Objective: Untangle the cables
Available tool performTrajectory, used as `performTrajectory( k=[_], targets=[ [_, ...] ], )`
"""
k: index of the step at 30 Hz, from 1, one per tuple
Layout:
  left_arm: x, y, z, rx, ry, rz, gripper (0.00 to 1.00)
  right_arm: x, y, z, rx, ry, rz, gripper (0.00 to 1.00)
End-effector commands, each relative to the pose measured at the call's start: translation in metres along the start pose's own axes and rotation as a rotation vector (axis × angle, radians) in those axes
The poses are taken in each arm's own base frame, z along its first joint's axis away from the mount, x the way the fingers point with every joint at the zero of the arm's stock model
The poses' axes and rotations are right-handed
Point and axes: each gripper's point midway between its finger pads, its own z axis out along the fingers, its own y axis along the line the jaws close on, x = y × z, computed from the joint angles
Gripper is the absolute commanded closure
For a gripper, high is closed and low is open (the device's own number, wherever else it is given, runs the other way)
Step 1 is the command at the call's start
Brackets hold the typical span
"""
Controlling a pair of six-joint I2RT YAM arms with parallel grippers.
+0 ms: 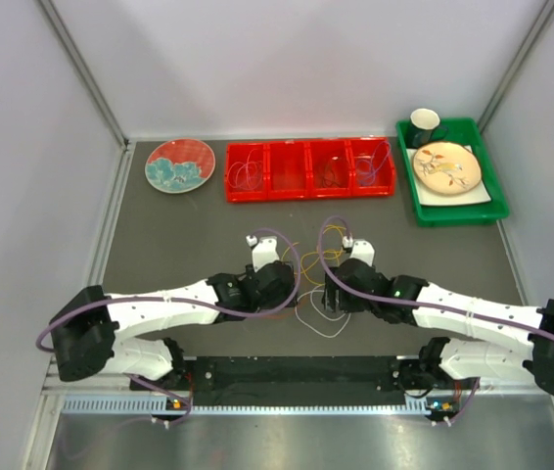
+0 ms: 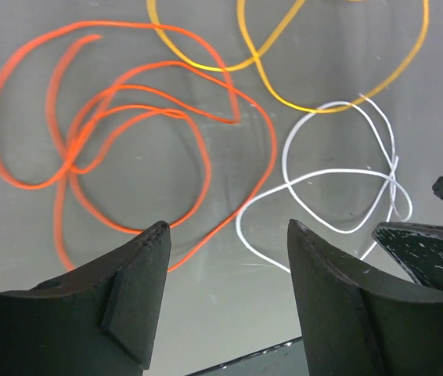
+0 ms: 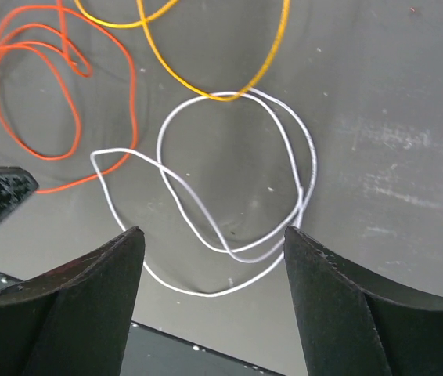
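Both arms reach inward, grippers nearly meeting in the middle.
The white-and-black left arm (image 1: 160, 311) and white-and-black right arm (image 1: 473, 318) stretch low from their bases toward each other, wrists bent downward. The black two-finger left gripper (image 2: 228, 235) points down, jaws spread wide with nothing between them. The black two-finger right gripper (image 3: 214, 235) does likewise, just beside it.

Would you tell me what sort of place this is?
Probably a robotics lab test cell: white panels in a metal frame enclose a grey tabletop, two arms are bolted at its near edge, and a red compartment tray and loose cables lie as props.
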Motion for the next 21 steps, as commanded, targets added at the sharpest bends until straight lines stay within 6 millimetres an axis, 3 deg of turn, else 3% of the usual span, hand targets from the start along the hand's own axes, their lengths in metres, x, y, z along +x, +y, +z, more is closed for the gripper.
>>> performTrajectory(
  k=[1,6,14,17,21],
  targets=[
    [-0.003,-0.018,0.011,0.047,-0.055,-0.005,0.35,-0.005,-0.002,-0.007,0.018,-0.014,0.007,0.29],
    [0.001,-0.014,0.021,0.022,-0.064,0.013,0.36,0.007,-0.013,-0.006,0.056,0.03,-0.004,0.32],
    [0.004,0.002,0.027,-0.046,-0.076,0.026,0.39,0.021,-0.011,0.002,0.035,0.071,-0.005,0.43],
    [0.003,0.006,0.025,-0.052,-0.089,0.024,0.39,0.023,-0.009,0.009,0.038,0.082,-0.018,0.51],
    [0.004,0.014,0.024,-0.051,-0.107,0.008,0.39,0.008,0.002,0.012,0.032,0.056,-0.052,0.68]
  ],
)
